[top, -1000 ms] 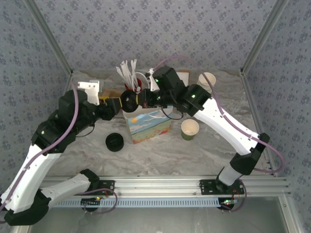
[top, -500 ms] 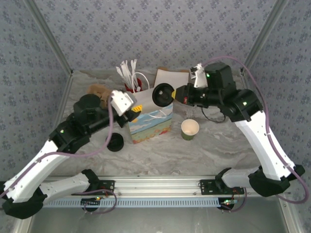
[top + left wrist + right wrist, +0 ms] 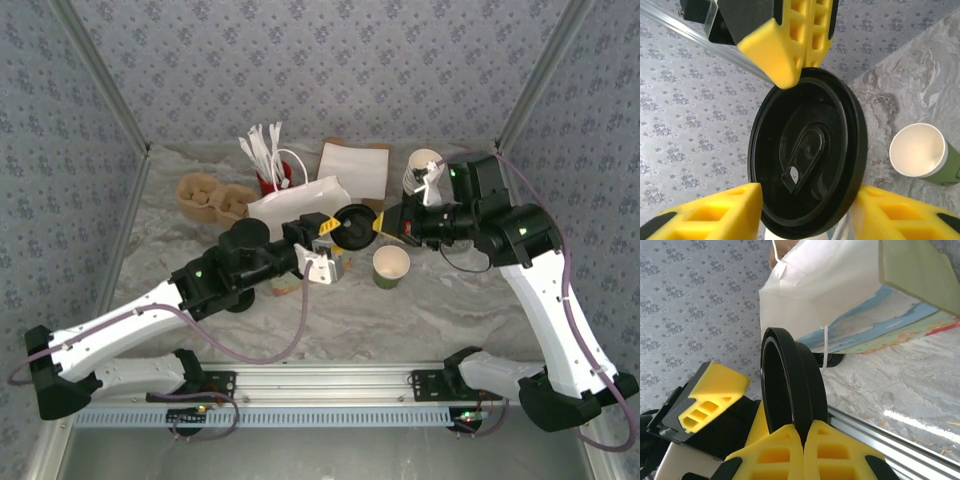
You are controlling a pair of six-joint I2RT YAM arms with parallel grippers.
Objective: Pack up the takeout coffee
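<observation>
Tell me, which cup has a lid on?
None: pinched in the air by the right gripper is a bare black lid. The green cup on the table and the stacked cups behind are open.

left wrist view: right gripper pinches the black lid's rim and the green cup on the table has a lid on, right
No: the green cup is unlidded, as the left wrist view shows; the right gripper does pinch the black lid.

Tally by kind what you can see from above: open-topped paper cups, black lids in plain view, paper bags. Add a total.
Open-topped cups: 2, the front cup and the back cup
Black lid, pinched by the right gripper: 1
Paper bag: 1
Total: 4
</observation>
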